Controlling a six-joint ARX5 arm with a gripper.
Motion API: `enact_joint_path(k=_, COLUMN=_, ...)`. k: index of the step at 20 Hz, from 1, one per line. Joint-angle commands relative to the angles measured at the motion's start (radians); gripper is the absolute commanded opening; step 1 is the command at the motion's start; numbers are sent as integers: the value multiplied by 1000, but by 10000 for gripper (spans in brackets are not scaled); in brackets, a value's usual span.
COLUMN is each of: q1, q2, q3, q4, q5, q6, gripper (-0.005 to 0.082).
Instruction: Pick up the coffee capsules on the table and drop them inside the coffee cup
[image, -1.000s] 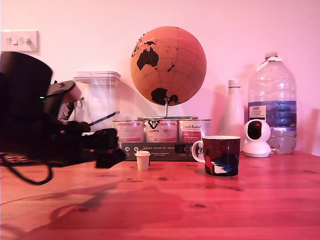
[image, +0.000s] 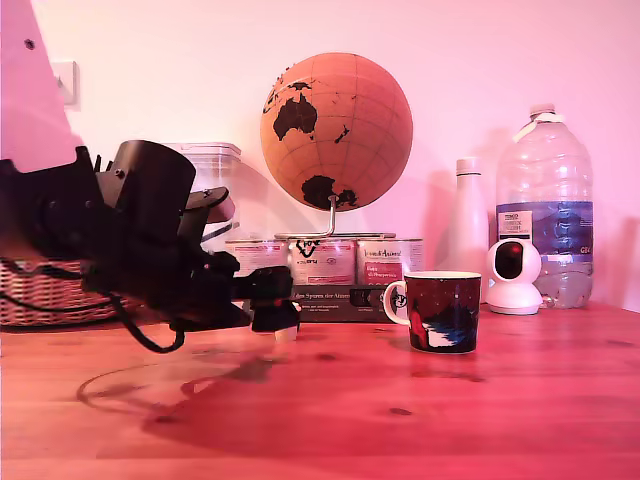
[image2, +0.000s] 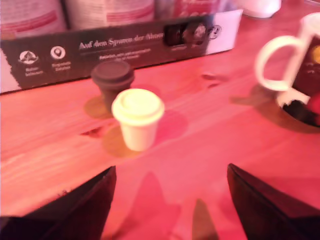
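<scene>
We see end effector (image2: 171, 170) move up to cream capsule (image2: 137, 117), brown capsule (image2: 113, 80) just behind; jaws wide apart, empty; grasp likely next.

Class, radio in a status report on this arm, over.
Gripper jaws open, empty. Cream capsule standing ahead, brown capsule close behind. Path clear.

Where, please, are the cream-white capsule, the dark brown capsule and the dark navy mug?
cream-white capsule (image2: 137, 106): wrist view, flat top.
dark brown capsule (image2: 113, 75): wrist view, flat top.
dark navy picture mug (image: 445, 312): exterior view, side wall.
</scene>
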Motion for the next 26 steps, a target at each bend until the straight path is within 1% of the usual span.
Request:
enact_joint_path(k=1, q1=6, q2=26, q3=30, q4=-18, q5=8, q6=8, gripper=641)
enact_joint_path(k=4, q1=15, q2=37, q3=82, q4=-82, q5=12, q6=8, gripper=641)
enact_joint_path(k=7, q1=19, q2=58, q3=125, q4=-106, q5=27, q6=8, gripper=641)
enact_joint_path(k=8, q1=20, q2=73, q3=139, q4=-107, q5=35, q6=8, gripper=641)
enact_joint_path(k=16, q1=27, q2=163, q3=224, q4=-132, q5=34, q6=8, gripper=641)
enact_joint_path(k=19, q1=30, q2=168, q3=249, q4=-158, q5=34, q6=9, gripper=641)
enact_joint_path(k=26, q1=45, q2=169, q3=267, q4=-158, q5=34, q6=8, gripper=641)
